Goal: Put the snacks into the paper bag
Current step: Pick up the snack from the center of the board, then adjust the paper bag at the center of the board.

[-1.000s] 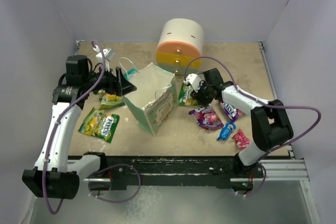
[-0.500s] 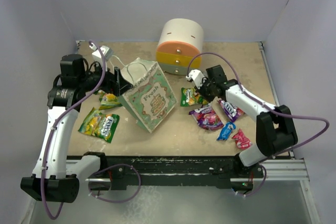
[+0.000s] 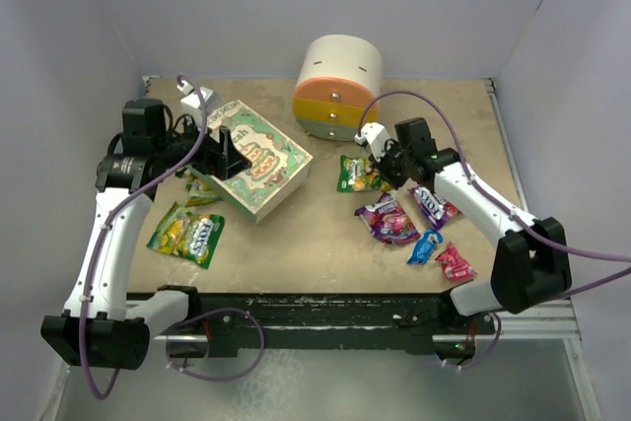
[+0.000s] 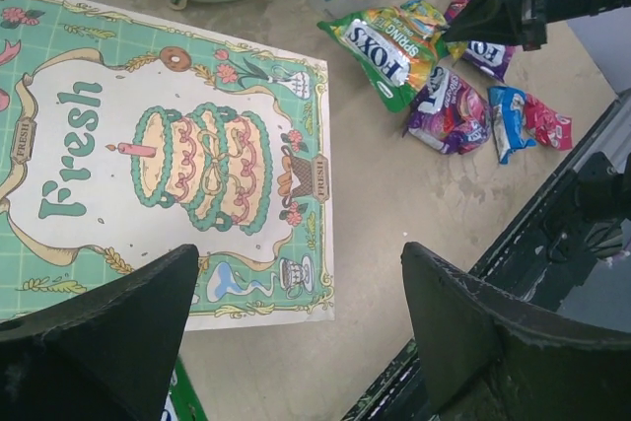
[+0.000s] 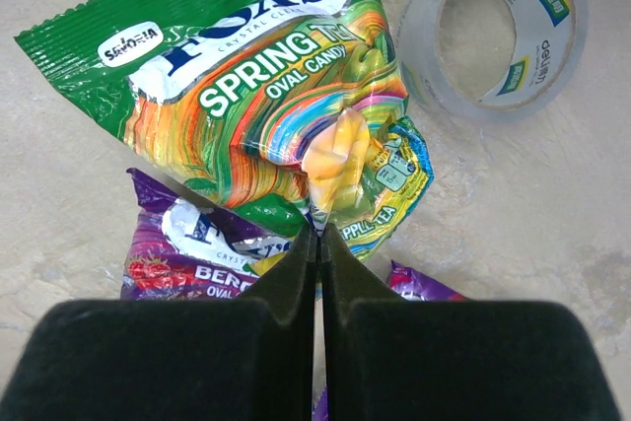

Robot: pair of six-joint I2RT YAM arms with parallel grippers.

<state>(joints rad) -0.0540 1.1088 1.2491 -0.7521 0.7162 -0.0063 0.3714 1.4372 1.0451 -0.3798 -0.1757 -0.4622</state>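
**Nearest the arm bases.**
- Large yellow-green packet (image 3: 187, 234): flat on the table (image 3: 315, 253), near-left of the bag.
- Small yellow-green packet (image 3: 204, 189): at the bag's left edge, partly under the left arm.
- Pink packet (image 3: 454, 261) and blue packet (image 3: 425, 245): well right of the bag, side by side.
- Purple packet (image 3: 387, 221) and second purple packet (image 3: 434, 207): just beyond the pink and blue ones.

**Bag (image 3: 258, 160).** It lies flat with the printed face up. Only the left wrist view lets the print be read: "Fresh" beside a tiered cake. Its left part is cut off there. The mouth and handles cannot be made out in any view. No snack is seen inside; every packet in view lies outside it.

**Left gripper (image 3: 225, 153).** It is over the bag, and the top view shows its pincer there. The wrist view shows the fingers (image 4: 473, 332) spread wide, with the bag's near edge between them. Whether they touch the paper cannot be told.

**Right gripper (image 3: 378, 165).** It is right of the bag, on the green packet (image 3: 355, 175). The top view does not show its grip. The right wrist view shows the fingers (image 5: 286, 283) pressed together, with a raised fold of that packet pinched at the tips. The same view reads the label: "Spring Tea Oval Candy".

**Ring (image 5: 493, 32).** A clear tape ring just beyond the green packet. It is plain in both wrist views and barely visible from above.

**Drawer unit (image 3: 340, 86).** Farthest item, beyond the bag's right corner. The left wrist view shows only its base, cut off.
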